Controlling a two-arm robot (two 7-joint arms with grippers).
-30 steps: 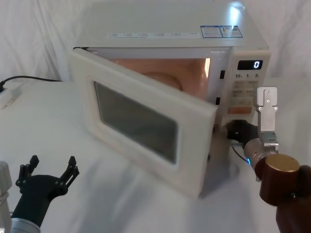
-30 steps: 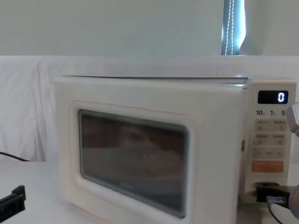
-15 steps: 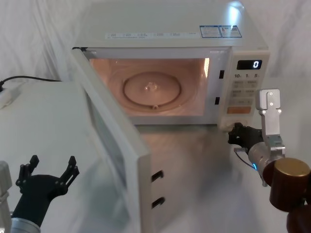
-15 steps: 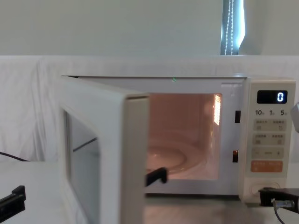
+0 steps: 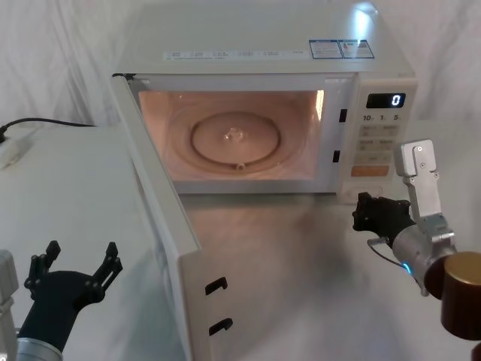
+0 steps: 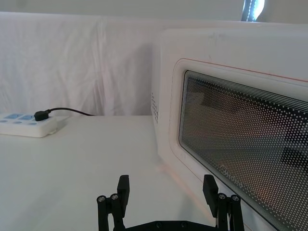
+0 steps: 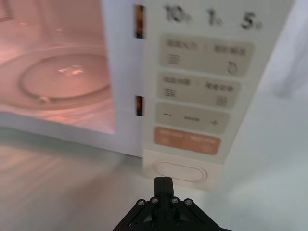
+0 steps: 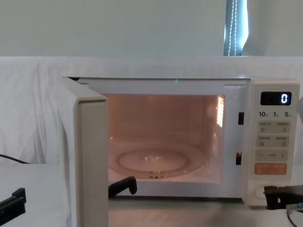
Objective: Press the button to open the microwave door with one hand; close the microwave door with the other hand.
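The microwave door (image 5: 169,233) is standing wide open; the right end effector (image 7: 162,182), fingers together, is hovering just before the button (image 7: 179,171); the left end effector (image 5: 79,265), fingers apart, is waiting beside the door.

You get bright, even room light on the white cloth-covered table (image 5: 68,195), with only soft shadows. A warm orange glow fills the open cream microwave cavity (image 5: 233,135) and spills onto the table in front of it. A small white glare spot sits on the microwave's top near its back right corner in the head view. Your right wrist view is soft and blurred across the cream control panel (image 7: 202,86), its printed labels unreadable. The left wrist view shows the dotted glass window of the cream door (image 6: 240,144) crisply.
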